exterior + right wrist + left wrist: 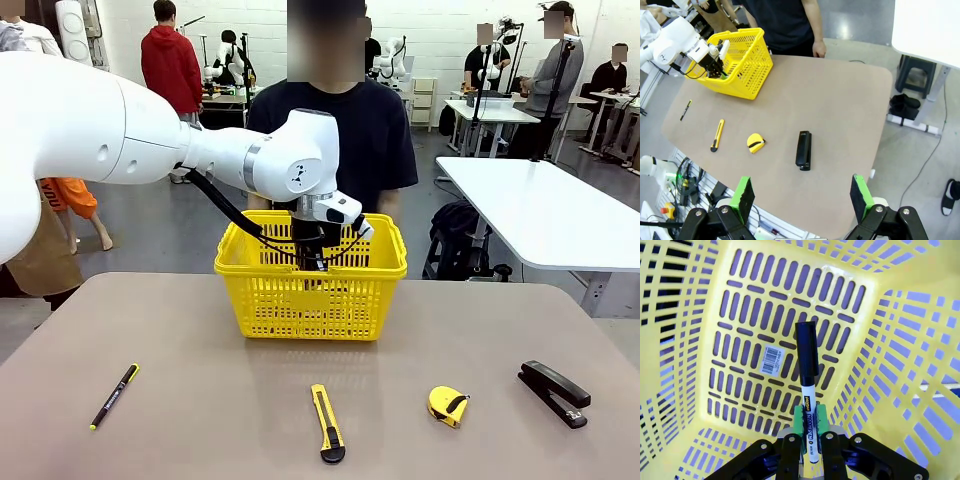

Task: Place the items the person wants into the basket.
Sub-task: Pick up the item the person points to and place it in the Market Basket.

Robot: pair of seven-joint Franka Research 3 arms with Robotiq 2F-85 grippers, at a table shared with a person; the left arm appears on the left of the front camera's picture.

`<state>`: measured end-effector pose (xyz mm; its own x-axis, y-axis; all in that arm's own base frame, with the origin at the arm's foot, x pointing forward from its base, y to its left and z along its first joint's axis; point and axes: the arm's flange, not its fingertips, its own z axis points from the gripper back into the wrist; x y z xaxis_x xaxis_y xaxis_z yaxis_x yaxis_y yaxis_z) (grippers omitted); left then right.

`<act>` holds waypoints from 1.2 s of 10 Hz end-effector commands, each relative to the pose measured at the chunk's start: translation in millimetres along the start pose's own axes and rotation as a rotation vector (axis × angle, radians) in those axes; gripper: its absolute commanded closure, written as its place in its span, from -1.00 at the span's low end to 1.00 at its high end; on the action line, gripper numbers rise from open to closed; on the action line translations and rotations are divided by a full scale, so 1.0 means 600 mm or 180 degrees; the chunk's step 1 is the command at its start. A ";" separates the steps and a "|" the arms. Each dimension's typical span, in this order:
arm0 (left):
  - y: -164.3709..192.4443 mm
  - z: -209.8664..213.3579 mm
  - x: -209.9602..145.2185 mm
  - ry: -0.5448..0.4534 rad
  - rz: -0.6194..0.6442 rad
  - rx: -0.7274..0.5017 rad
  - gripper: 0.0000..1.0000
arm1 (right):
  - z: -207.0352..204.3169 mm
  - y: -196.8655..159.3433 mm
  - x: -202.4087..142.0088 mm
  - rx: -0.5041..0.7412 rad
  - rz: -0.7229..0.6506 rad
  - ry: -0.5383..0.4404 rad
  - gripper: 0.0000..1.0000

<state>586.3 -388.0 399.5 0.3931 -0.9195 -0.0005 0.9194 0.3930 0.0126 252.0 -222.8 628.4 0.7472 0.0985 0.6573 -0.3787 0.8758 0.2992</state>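
Left wrist view: left claw [810, 424] pinches the marker [807, 357] inside the basket [890, 405], above its floor; right claw [802, 198] gapes wide.

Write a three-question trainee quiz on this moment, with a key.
1. True or false: the left gripper is shut on the marker, down inside the basket.
2. Which item lies nearest the stapler? A) pen B) tape measure C) utility knife
3. Fill in: the right gripper hangs over the table edge with its jaws ____.

Key: 1 true; 2 B; 3 open.
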 end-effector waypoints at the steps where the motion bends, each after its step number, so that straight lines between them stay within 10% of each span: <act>1: 0.005 -0.012 -0.001 -0.0001 0.0282 -0.0113 0.77 | 0.000 0.000 -0.001 0.0034 0.0028 -0.0008 -1.00; 8: 0.022 -0.020 -0.003 -0.0123 0.0552 -0.0056 0.77 | 0.000 0.000 -0.001 0.0034 0.0028 -0.0008 -1.00; 9: 0.022 -0.017 -0.004 -0.0155 0.0576 -0.0036 -0.40 | 0.000 0.000 -0.001 0.0034 0.0028 -0.0008 -1.00; 12: 0.023 -0.012 -0.006 -0.0219 0.0607 0.0010 -1.00 | 0.000 0.000 -0.001 0.0034 0.0028 -0.0008 -1.00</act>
<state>600.3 -382.9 392.6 0.5333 -0.8443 0.0524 0.8453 0.5342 0.0038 252.0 -222.9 628.4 0.7471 0.0986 0.6573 -0.3788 0.8758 0.2991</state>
